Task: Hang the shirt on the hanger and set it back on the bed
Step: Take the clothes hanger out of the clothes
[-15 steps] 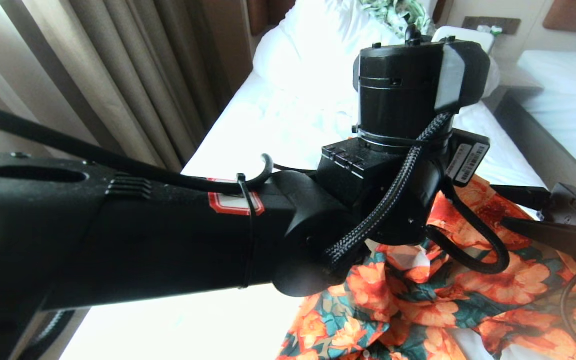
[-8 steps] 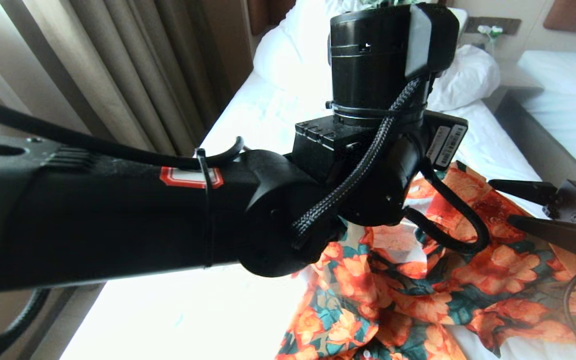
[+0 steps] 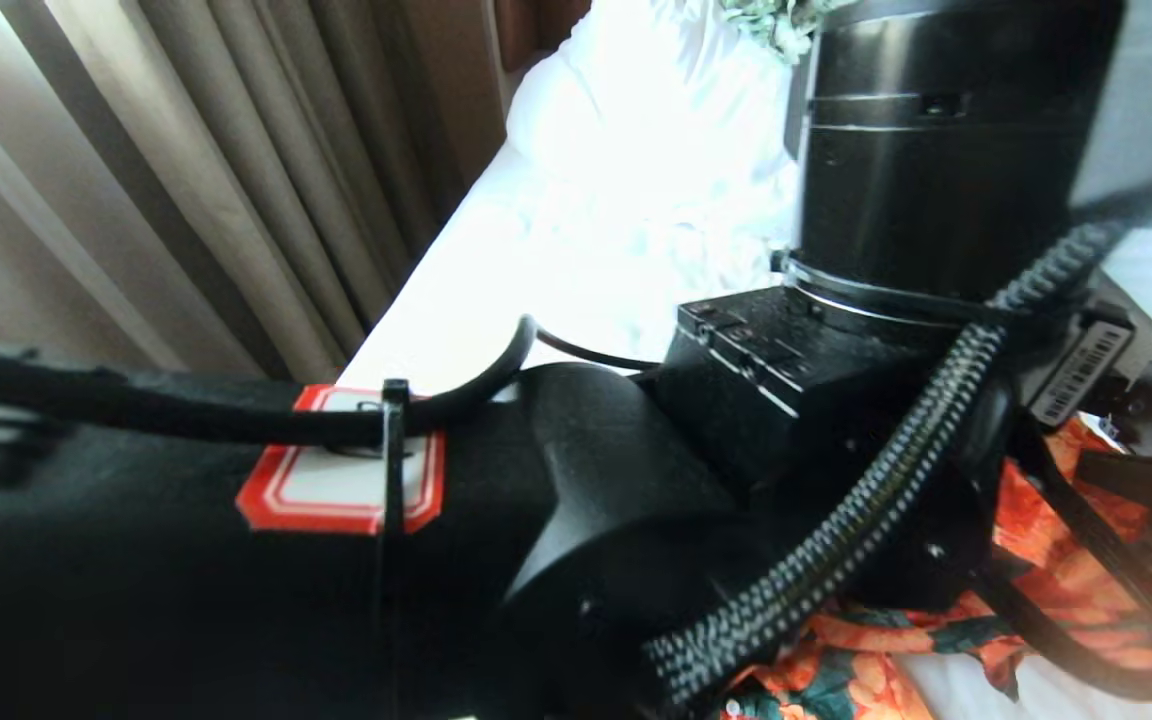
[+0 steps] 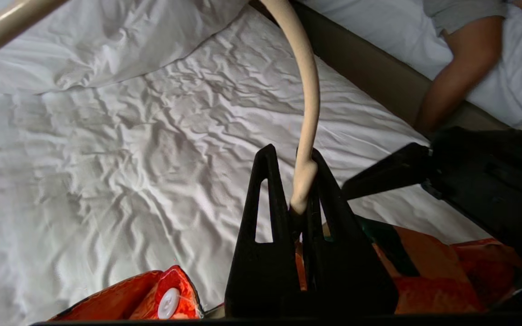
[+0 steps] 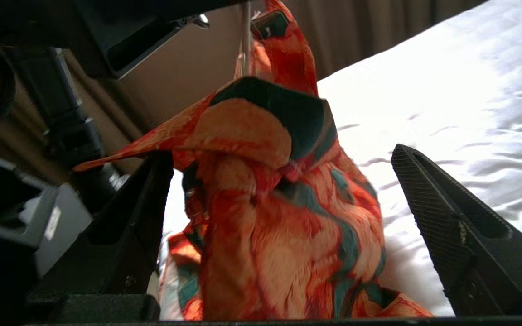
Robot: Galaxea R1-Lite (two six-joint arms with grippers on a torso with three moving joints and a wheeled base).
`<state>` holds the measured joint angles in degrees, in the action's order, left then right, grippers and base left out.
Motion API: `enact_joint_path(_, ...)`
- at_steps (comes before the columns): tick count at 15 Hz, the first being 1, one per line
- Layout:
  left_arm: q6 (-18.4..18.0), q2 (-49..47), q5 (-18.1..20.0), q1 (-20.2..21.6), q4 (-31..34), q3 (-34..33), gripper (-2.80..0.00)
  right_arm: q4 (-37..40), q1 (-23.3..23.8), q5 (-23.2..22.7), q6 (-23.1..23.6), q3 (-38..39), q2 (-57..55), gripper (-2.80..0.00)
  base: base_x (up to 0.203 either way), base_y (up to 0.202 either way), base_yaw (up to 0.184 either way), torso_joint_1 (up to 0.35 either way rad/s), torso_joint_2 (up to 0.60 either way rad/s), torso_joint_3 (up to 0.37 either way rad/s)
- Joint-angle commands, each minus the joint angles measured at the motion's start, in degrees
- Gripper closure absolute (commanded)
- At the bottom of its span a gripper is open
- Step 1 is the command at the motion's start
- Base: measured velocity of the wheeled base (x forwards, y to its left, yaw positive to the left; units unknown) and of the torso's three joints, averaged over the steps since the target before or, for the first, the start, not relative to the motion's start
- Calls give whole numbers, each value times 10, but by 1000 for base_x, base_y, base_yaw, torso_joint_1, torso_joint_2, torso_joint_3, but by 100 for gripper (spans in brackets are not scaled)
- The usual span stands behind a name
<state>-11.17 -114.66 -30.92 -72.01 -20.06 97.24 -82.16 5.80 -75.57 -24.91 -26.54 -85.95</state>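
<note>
Two pincers frame this moment, and we judge the next move to turn on how the shirt (image 5: 283,199) lies between them; our left pincer (image 4: 295,181) is clamped tight on the hanger (image 4: 308,104), gripping the cream wire low on its neck, so that the wire rises out of the fingers and curves away over the bed (image 4: 107,149); in the left wrist view orange fabric with a white button shows directly under that pincer, close against it; we cannot tell how far the hanger's shoulders sit inside the shirt, since they are hidden. Our right pincer (image 5: 283,181) stands wide, one finger on either side of the hanging cloth, with a clear gap on the bed side and the other finger close to or brushing a fold; it holds nothing. The shirt's long axis runs up and down here, draped from the left pincer's hold toward the sheet, where its lower part bunches; so the fabric lies straight ahead of the right pincer, between its open fingers, and that arm is the one placed to take hold; in the head view the left arm (image 3: 536,500) fills most of the frame, the shirt visible only low at the right.
</note>
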Motion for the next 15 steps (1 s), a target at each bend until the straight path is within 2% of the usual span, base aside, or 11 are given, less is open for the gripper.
enact_joint_path(1,8,3,-3,-10,6,1,0,-4,-3,-28,-1,4,8,-280,0,0,0,0,0,0)
enact_joint_path(6,12,11,-1,1,20,8,0,-4,-1,-121,-1,3,-7,-280,0,0,0,0,0,0)
enact_joint_path(11,12,12,1,14,22,13,0,-46,5,-121,1,7,-49,-280,0,0,0,0,0,0)
enact_joint_path(15,12,11,2,33,36,27,0,-55,31,-121,2,11,-56,-280,0,0,0,0,0,0)
